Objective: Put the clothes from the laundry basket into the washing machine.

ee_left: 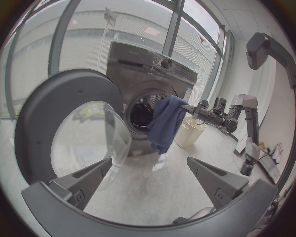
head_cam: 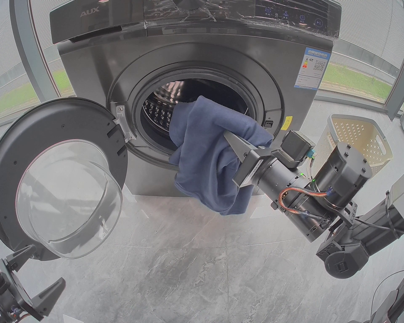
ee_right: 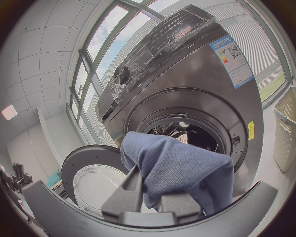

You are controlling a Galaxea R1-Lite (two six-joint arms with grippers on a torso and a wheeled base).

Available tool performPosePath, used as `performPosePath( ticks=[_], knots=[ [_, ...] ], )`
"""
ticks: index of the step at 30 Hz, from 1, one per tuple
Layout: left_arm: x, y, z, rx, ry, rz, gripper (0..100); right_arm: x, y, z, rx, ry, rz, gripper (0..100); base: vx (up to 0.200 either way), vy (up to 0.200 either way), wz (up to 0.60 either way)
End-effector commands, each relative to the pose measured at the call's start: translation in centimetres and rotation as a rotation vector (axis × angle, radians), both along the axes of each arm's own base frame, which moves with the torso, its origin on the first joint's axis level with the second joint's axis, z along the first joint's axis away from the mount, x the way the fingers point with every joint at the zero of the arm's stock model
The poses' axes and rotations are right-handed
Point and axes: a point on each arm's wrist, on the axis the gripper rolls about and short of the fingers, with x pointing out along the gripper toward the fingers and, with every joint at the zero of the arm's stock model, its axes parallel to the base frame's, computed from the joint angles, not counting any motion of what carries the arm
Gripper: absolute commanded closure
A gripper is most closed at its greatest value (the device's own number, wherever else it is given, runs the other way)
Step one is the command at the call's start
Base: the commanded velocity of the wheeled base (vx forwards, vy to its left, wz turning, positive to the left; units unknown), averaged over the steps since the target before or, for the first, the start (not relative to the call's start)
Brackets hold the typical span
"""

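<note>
Print and labels: the washing machine (head_cam: 202, 54) carried pale lettering on its upper left panel and lit symbols on the film-wrapped control strip (head_cam: 290, 14). A blue-and-white label (head_cam: 312, 68) with a coloured rating scale and a code square sat at the upper right of the front. A small yellow sticker (head_cam: 286, 123) sat beside the door latch. The fine print was too small to make out.

Garment: one dark blue cloth (head_cam: 206, 160), soft knit, plain, creased into loose folds. Its upper part lay at the mouth of the drum (head_cam: 164, 107), across the lower right of the opening. I could not tell whether it had passed the rim. The rest hung in front of the machine's face, with the lowest fold clear of the grey marbled floor (head_cam: 189, 260).

Right gripper (head_cam: 230, 138): jaws pressed together on a fold of the cloth, which draped over both fingers. It was held level with the opening, just in front of it.

Left gripper (ee_left: 149, 160): jaws spread wide, holding and touching nothing, low and near the bottom edge of the door (head_cam: 59, 122). The door stood swung fully open to the left, its clear bowl facing out.

The cream perforated laundry basket (head_cam: 357, 134) stood on the floor just right of the machine.
</note>
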Motion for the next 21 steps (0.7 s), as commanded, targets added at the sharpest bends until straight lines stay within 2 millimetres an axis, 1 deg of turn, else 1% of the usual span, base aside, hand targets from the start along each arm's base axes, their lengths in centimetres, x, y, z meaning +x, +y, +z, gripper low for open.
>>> performPosePath(
  ticks=[1,4,6,8,10,11,12,16,21],
  knots=[
    [6.7,-1.6,0.9,-0.023,0.244,-0.187,0,0.2,1.6,0.9,0.005,-0.009,0.027,100,0.0,0.0,0.0],
    [8.9,-2.7,0.5,-0.01,0.273,-0.248,0,0.5,1.6,1.3,0.016,-0.019,0.021,100,0.0,0.0,0.0],
    [9.9,-3.3,0.3,-0.004,0.281,-0.269,0,0.6,1.5,1.6,0.021,-0.025,0.018,100,0.0,0.0,0.0],
    [11.4,-4.3,0.0,0.006,0.29,-0.289,0,0.7,1.6,1.9,0.023,-0.027,0.02,100,0.0,0.0,0.0],
    [12.0,-4.7,-0.2,0.009,0.296,-0.292,0,0.6,1.7,2.0,0.021,-0.025,0.023,100,0.0,0.0,0.0],
    [13.3,-5.4,-0.5,0.009,0.3,-0.298,0,0.6,2.0,2.2,0.018,-0.021,0.024,100,0.0,0.0,0.0],
    [13.8,-5.7,-0.6,0.0,0.303,-0.304,0,0.7,2.1,2.2,0.015,-0.016,0.021,100,0.0,0.0,0.0],
    [15.1,-7.3,-1.0,-0.048,0.33,-0.32,0,1.1,2.1,2.1,0.01,-0.015,0.008,100,0.0,0.0,0.0],
    [17.0,-8.5,-1.9,-0.05,0.367,-0.314,0,1.1,2.0,2.3,0.016,-0.019,0.007,100,0.0,0.0,0.0]
  ],
)
